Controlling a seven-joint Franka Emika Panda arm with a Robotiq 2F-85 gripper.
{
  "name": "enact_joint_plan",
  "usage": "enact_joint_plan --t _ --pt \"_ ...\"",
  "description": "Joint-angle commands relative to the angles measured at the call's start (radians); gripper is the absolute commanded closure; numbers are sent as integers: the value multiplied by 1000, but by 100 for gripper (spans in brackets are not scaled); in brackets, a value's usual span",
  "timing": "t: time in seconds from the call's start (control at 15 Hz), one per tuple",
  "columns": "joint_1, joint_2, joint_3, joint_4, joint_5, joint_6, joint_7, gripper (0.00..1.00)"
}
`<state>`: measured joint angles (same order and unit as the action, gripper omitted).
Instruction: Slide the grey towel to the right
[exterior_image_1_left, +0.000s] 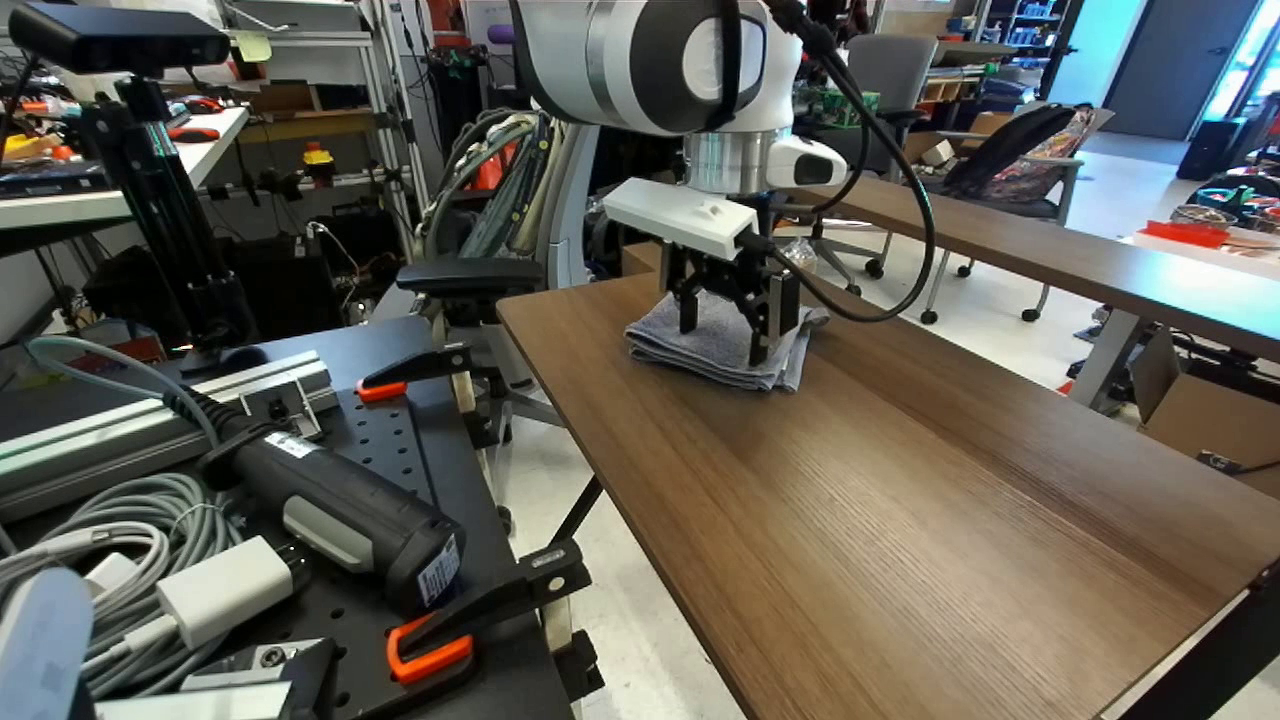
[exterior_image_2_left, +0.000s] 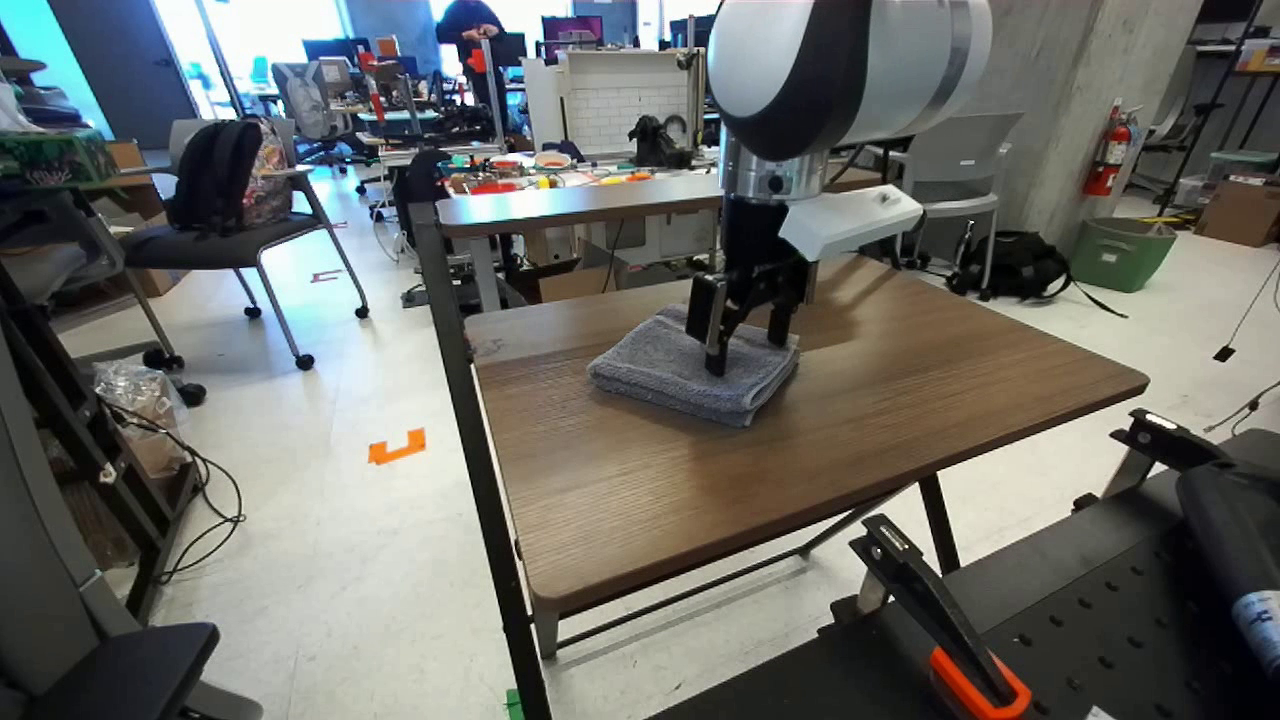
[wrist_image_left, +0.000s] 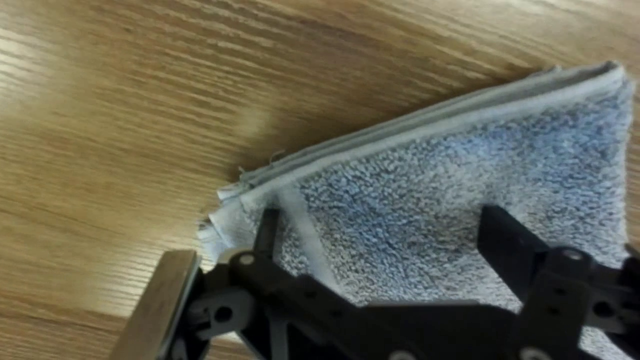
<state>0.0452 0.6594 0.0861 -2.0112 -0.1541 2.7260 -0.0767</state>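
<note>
The grey towel (exterior_image_1_left: 722, 328) lies folded in a flat stack on the brown wooden table (exterior_image_1_left: 850, 520). It also shows in an exterior view (exterior_image_2_left: 655, 365) and in the wrist view (wrist_image_left: 400, 195), where layered edges and a pale stripe are visible. My gripper (exterior_image_1_left: 723, 344) is over the towel, pointing down, and it also shows in an exterior view (exterior_image_2_left: 747, 355). In the wrist view the gripper (wrist_image_left: 381, 211) has its fingers wide apart, with towel surface between them. The fingertips are at the towel's top; whether they press into it I cannot tell. Part of the towel is hidden behind the gripper.
A black workbench (exterior_image_1_left: 400, 450) with clamps, cables and a black handheld tool (exterior_image_1_left: 340, 510) stands beside the table. A grey chair (exterior_image_1_left: 480, 275) is close to the table's end. A dark upright post (exterior_image_2_left: 465, 430) stands at a table edge.
</note>
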Motion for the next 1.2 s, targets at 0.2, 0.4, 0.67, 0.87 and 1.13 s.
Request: enact_joint_plan --t 0.2,0.4,0.67,0.87,1.13 --pt "-14 75 17 102 36 -56 -44 0" --pt "-22 87 12 129 40 -82 -43 0" --pt "-40 68 3 132 42 -101 -45 0" --pt "-69 57 2 129 54 -100 -49 0" --pt "-115 50 -8 130 80 -107 -57 0"
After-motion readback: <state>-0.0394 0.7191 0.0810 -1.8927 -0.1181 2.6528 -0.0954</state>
